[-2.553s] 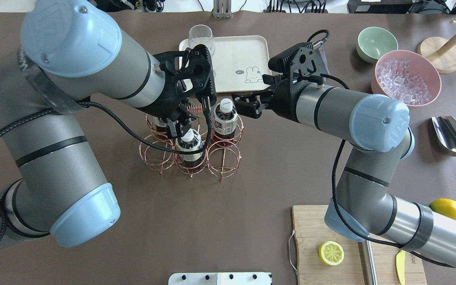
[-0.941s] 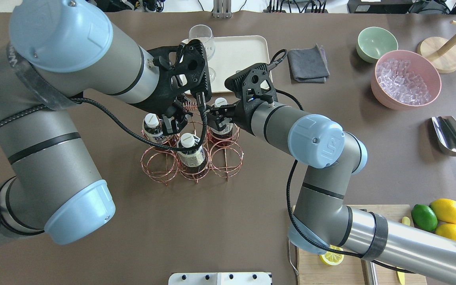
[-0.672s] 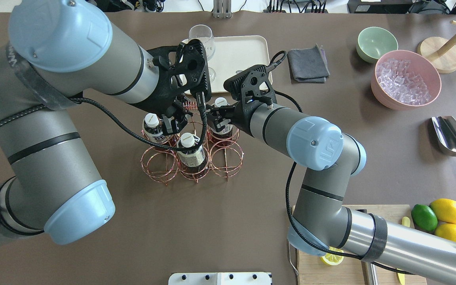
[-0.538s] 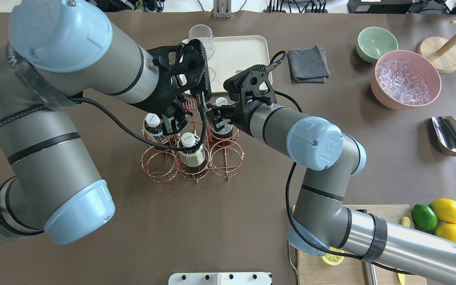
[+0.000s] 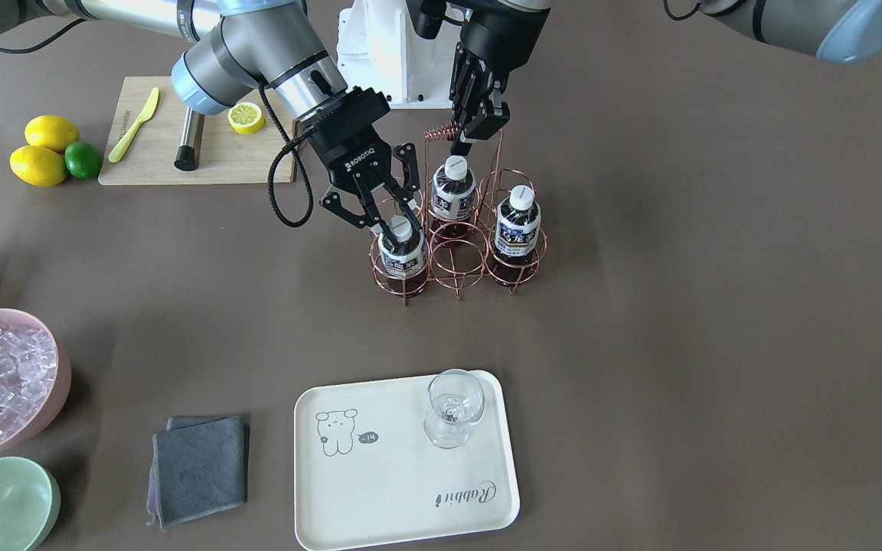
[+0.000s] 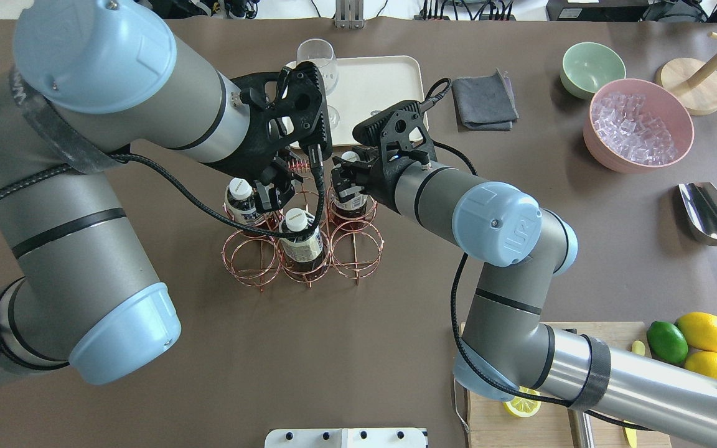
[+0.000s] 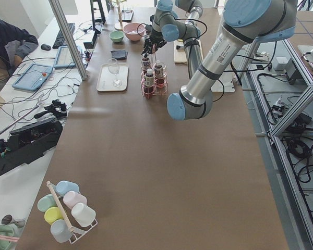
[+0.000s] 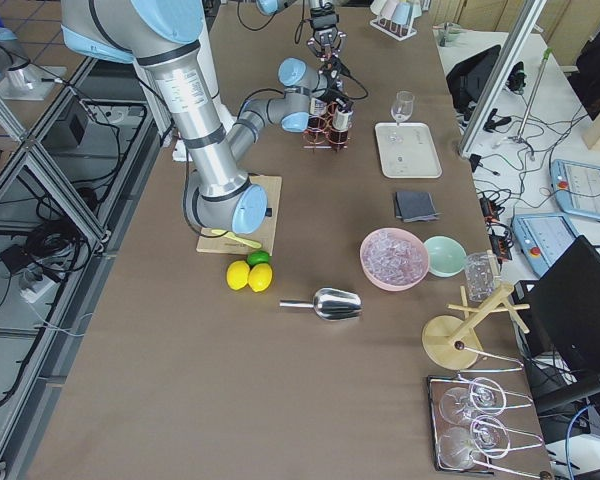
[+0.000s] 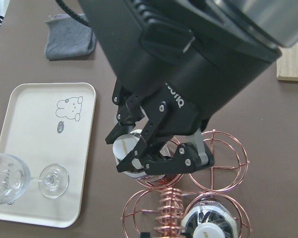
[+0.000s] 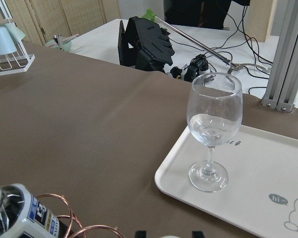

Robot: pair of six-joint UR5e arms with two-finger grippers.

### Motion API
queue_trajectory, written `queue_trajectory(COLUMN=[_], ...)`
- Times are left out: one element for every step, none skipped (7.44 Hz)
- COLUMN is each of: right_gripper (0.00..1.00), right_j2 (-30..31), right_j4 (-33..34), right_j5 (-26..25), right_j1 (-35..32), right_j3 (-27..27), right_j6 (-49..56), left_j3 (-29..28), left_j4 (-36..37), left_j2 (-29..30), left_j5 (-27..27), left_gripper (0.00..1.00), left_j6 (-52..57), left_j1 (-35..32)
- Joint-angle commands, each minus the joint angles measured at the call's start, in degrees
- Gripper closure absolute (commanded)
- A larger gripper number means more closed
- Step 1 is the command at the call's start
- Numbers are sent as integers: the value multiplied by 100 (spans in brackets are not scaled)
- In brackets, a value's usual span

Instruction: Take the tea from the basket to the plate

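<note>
In the front-facing view the basket point(image 5: 456, 240) sits just above the centre of the frame, and the tea point(image 5: 402, 252) to be taken stands upright in its left-hand front ring. Two more bottles point(image 5: 452, 195) point(image 5: 518, 226) stand in rings to the right. The right end effector point(image 5: 395, 217) comes in from the upper left with its fingers drawn in around the white cap and neck, seemingly gripping them. The left end effector point(image 5: 478, 126), upper centre, appears pinched shut on the basket's coiled handle, which should pin the rack to the surface. The step in hand is likely the lift. It wants a straight vertical pull until the bottle's base clears the ring, because any tilt could catch the wire or nudge the neighbouring bottle. A hold this high on the neck lets the body swing, so the travel should be slow and upright. The plate point(image 5: 395, 490) lies at lower centre, well apart from the basket, with a stemmed glass point(image 5: 452, 409) in its upper right. The bare left or lower part of the plate looks the safer spot to set the tea down.
</note>
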State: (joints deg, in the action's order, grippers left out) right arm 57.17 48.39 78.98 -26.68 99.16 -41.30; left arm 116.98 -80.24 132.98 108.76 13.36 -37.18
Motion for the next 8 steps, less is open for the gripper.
queue_trajectory(right_gripper=[100,100,100,100,100,100,100,100], right_j2=[-48,-83,-92,-110,-110,-110,-119,-119], right_j4=[474,991,1023,1188,1373,1435,1462,1462], right_j5=[430,695,715,767,820,1020,1431,1575], right_j1=[-354,-495,-548,-549,-592,-741,-1029,-1215], right_j3=[390,750,823,980,1173,1280,1333,1386], right_j6=[-1,-36,-62,-89,-89,-89,-106,-106], left_j3=[0,0,0,9,9,18,18,18], left_j4=[0,0,0,0,0,0,0,9], left_j2=[0,0,0,0,0,0,0,0], left_j5=[-3,5,5,5,5,5,5,5], left_gripper=[100,100,100,100,100,100,100,100], left_j6=[0,0,0,0,0,0,0,0], left_j1=[0,0,0,0,0,0,0,0])
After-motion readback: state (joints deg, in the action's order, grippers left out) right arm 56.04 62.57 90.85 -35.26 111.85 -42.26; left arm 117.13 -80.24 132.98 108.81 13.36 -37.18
